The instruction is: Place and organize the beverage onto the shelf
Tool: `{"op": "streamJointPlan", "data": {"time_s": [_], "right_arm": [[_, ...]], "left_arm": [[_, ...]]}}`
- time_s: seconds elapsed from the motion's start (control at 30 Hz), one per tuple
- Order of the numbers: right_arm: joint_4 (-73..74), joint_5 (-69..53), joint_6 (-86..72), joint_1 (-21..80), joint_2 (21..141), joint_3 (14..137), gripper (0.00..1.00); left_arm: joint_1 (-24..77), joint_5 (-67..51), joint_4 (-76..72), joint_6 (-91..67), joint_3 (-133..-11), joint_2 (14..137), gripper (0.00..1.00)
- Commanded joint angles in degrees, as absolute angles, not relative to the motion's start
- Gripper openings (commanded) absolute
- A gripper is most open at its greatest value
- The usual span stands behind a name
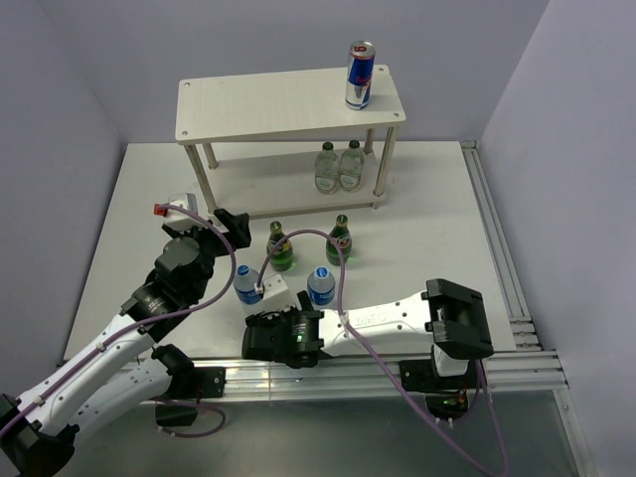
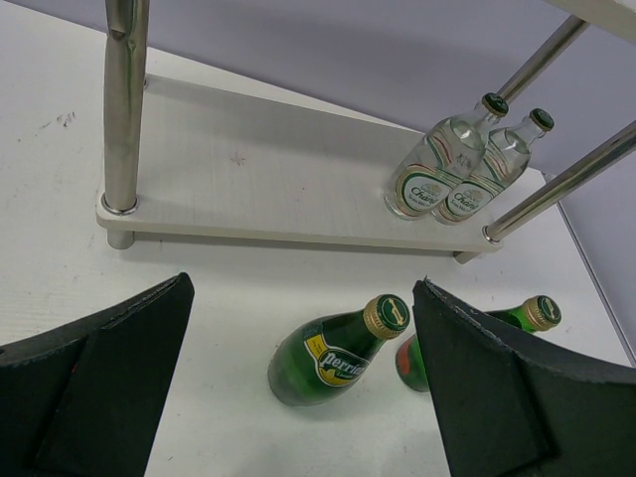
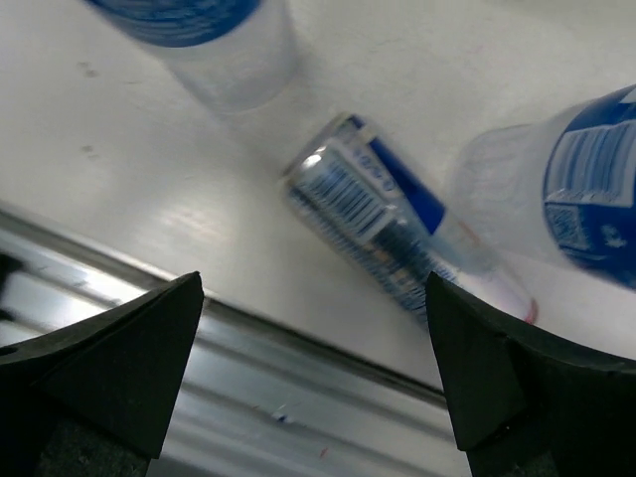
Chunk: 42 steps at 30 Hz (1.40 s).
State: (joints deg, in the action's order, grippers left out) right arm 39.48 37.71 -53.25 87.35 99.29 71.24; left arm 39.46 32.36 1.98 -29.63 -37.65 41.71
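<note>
The right fingers (image 3: 109, 368) stand wide apart and hold nothing, poised over a slim can (image 3: 378, 214) that lies on its side on the white bench (image 1: 437, 219). In the right wrist view the can shows in the gap between them, just beyond the tips and set at a slant. It lies between two upright plastic bottles with blue labels (image 1: 247, 283) (image 1: 320, 286), and the right-hand finger overlaps one of its ends in that view. A metal rail (image 3: 248, 397) runs along the bench edge just beneath the fingers.

The left fingers (image 2: 99, 388) are likewise spread wide and empty, held above the bench and facing the shelf (image 1: 288, 104). A green glass bottle (image 2: 333, 353) stands in the gap ahead of them, clear of both. A second green bottle (image 2: 527, 316) is partly hidden behind the right-hand finger. Both green bottles stand on the bench in front of the shelf.

On the shelf, a second can (image 1: 360, 75) stands upright near the right end of the top board. Two clear glass bottles (image 2: 437, 164) (image 2: 492, 174) stand side by side, touching, at the right end of the lower board.
</note>
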Motion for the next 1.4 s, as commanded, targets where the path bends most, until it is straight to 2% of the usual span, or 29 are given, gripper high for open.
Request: {"op": "streamJointPlan", "data": {"time_s": [0.0, 0.33, 0.73, 0.83, 0.87, 0.93, 0.97, 1.03, 1.07, 1.13, 1.37], "right_arm": [[39.73, 42.09, -49.4, 85.61, 101.16, 69.26, 1.0], [34.11, 42.19, -44.48, 84.29, 103.53, 65.48, 1.0], [25.58, 36.12, -45.26, 84.29, 108.45, 62.49, 0.98], [25.22, 35.95, -45.97, 84.37, 110.12, 62.84, 0.87], [25.49, 35.95, -46.23, 84.37, 110.74, 63.1, 0.73], [25.75, 35.34, -45.97, 84.55, 111.09, 63.63, 0.56], [25.93, 35.16, -46.14, 84.55, 111.27, 63.81, 0.34], [26.63, 34.37, -46.32, 84.64, 110.75, 64.07, 0.21], [26.98, 34.37, -46.58, 84.73, 110.48, 64.07, 0.1], [28.81, 35.24, -47.54, 85.51, 109.08, 64.16, 0.0], [44.98, 43.85, -55.45, 92.54, 97.31, 69.77, 0.0]], "left_arm": [[39.73, 32.61, 0.88, -29.36, -37.53, 41.4, 0.99], [39.81, 33.49, 0.53, -28.83, -37.71, 42.63, 0.99], [39.73, 34.1, 0.53, -28.48, -37.88, 43.51, 0.99], [39.73, 34.19, 0.53, -28.48, -37.88, 43.51, 0.99], [39.73, 34.28, 0.61, -28.56, -37.88, 43.51, 0.99], [39.81, 34.19, 0.62, -28.56, -37.97, 43.42, 0.99], [39.73, 34.19, 0.62, -28.56, -37.97, 43.33, 0.99], [39.73, 34.19, 0.62, -28.65, -37.88, 43.24, 0.99], [39.73, 34.1, 0.62, -28.65, -37.88, 43.24, 0.99], [39.81, 34.1, 0.7, -28.74, -37.88, 43.33, 0.99], [39.81, 33.93, 0.88, -28.92, -37.88, 42.8, 0.99]]}}
